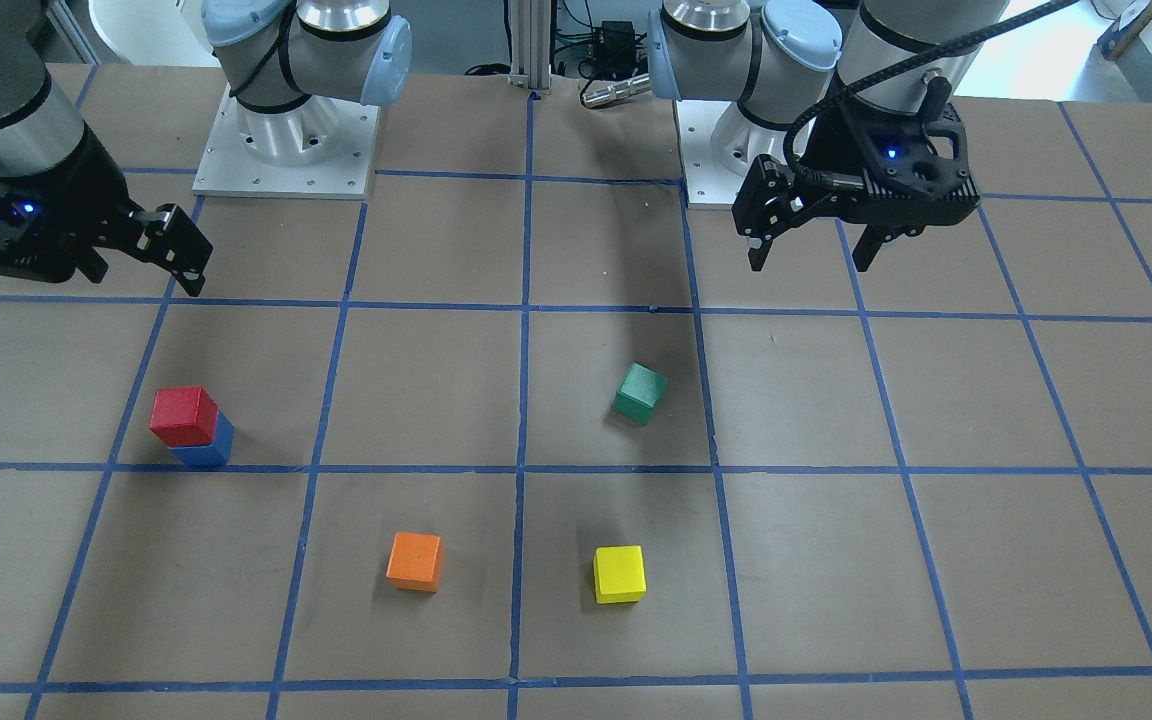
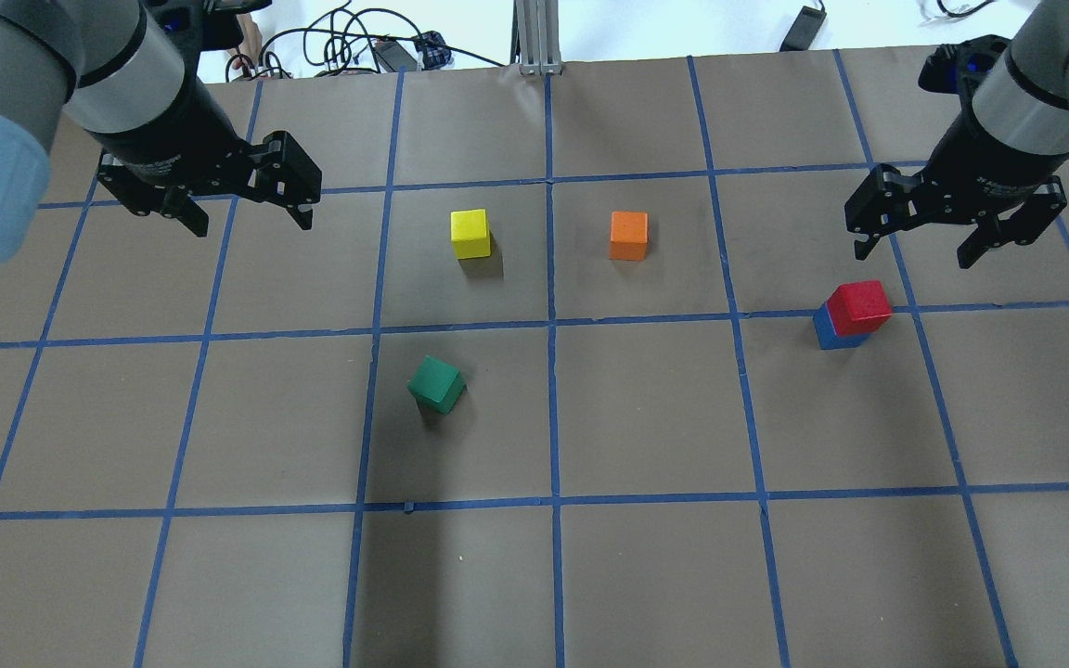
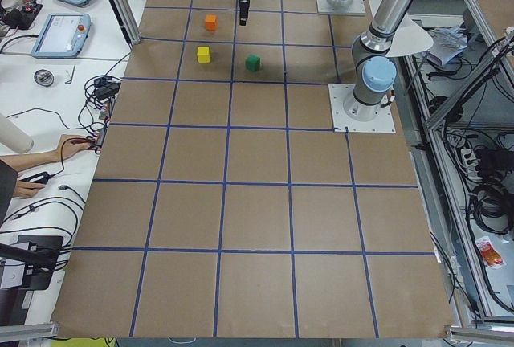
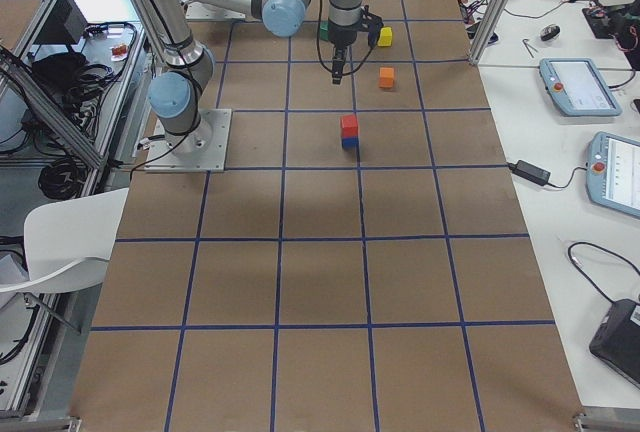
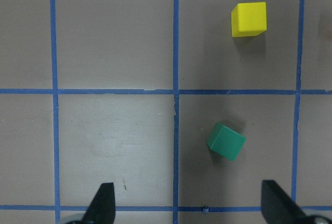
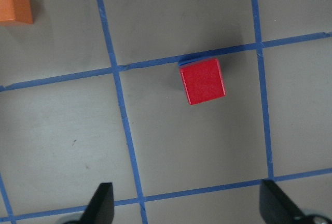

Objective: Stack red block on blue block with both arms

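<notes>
Right gripper, fingers spread, empty; left gripper likewise. Matte red block, equal-sided, flat atop blue block, edges roughly parallel to grid tape.

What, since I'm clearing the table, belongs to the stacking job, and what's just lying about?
Job: matte red cube atop matte blue cube; open left gripper; open right gripper.
Lying about: matte green cube, matte orange cube, matte yellow cube.
</notes>
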Robot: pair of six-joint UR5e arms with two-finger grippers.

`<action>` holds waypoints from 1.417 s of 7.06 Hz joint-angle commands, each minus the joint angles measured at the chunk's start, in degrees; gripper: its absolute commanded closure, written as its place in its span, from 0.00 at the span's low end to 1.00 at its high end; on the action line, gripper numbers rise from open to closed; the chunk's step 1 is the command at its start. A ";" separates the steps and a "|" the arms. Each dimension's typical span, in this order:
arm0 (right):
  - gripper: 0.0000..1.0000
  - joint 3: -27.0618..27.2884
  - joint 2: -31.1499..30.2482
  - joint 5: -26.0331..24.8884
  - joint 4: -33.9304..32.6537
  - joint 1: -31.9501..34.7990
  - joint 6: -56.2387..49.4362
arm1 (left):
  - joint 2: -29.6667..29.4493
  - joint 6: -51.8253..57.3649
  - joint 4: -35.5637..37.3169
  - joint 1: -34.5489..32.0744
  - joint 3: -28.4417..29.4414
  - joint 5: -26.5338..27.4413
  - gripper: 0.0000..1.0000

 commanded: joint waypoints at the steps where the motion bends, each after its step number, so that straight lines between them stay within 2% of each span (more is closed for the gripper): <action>1: 0.00 -2.01 -0.08 -0.27 1.13 7.90 9.26 | 0.02 0.00 0.00 0.00 0.02 0.00 0.00; 3: 0.00 -1.14 -0.51 0.15 1.40 10.93 9.13 | 0.02 0.00 0.00 0.00 0.02 0.00 0.00; 6: 0.00 -1.92 -0.52 3.13 3.23 9.36 9.12 | -0.07 0.00 0.00 0.00 0.11 0.00 0.00; 10: 0.00 -2.89 -1.21 2.44 4.47 8.03 9.30 | -0.07 0.00 0.00 0.00 0.11 0.00 0.00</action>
